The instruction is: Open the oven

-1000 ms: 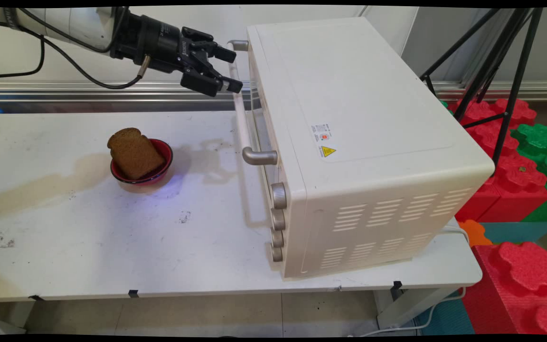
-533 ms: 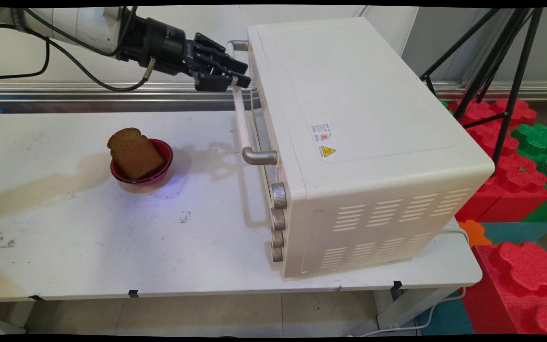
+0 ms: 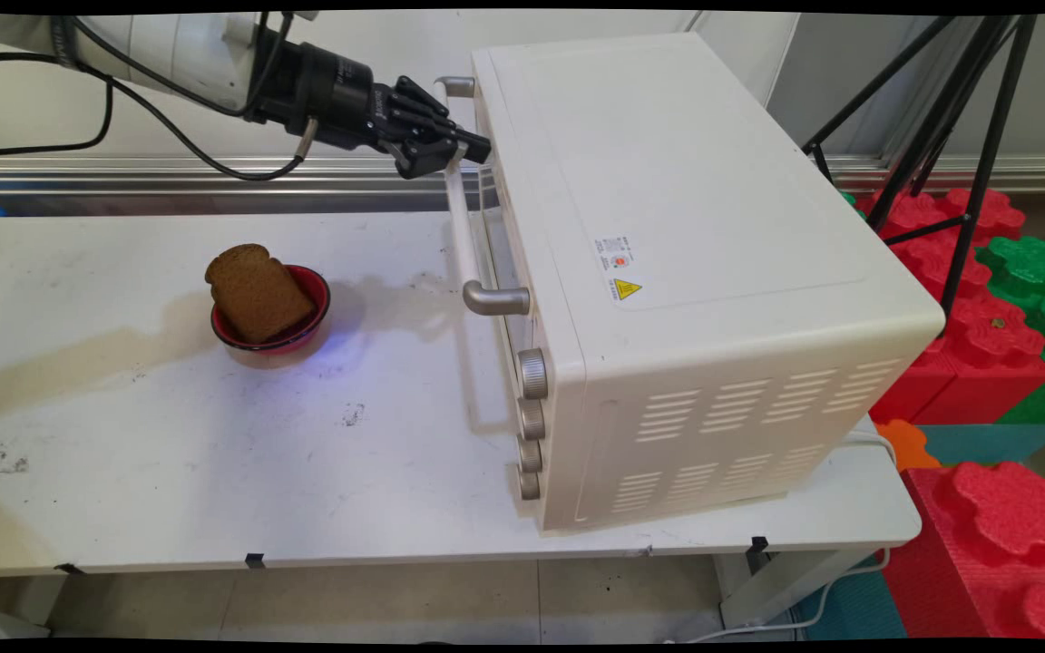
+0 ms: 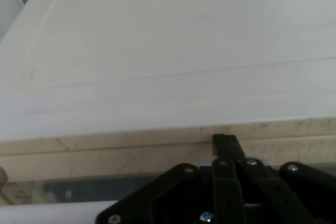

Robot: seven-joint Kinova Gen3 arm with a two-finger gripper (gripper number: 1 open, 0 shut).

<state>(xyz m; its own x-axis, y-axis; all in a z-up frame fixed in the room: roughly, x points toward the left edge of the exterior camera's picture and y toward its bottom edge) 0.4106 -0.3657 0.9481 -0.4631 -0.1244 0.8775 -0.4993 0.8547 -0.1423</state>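
One gripper (image 3: 459, 150) is all that's doing anything here, and its fingers are pinched together around the far end of the oven's door handle (image 3: 461, 218), up near the top front edge of the oven (image 3: 668, 254). In the hand view the fingers (image 4: 226, 148) sit closed right against the front lip of the oven top, with the pale handle bar running across the bottom of the picture. The door looks closed, flat against the oven front. The oven sits on the right half of the white table (image 3: 169, 453), with its four knobs (image 3: 532, 422) in a column facing the near left. Well to the left of it there's a red bowl (image 3: 273, 317) with a slice of brown bread (image 3: 255, 292) leaning in it, sticking up over the rim.
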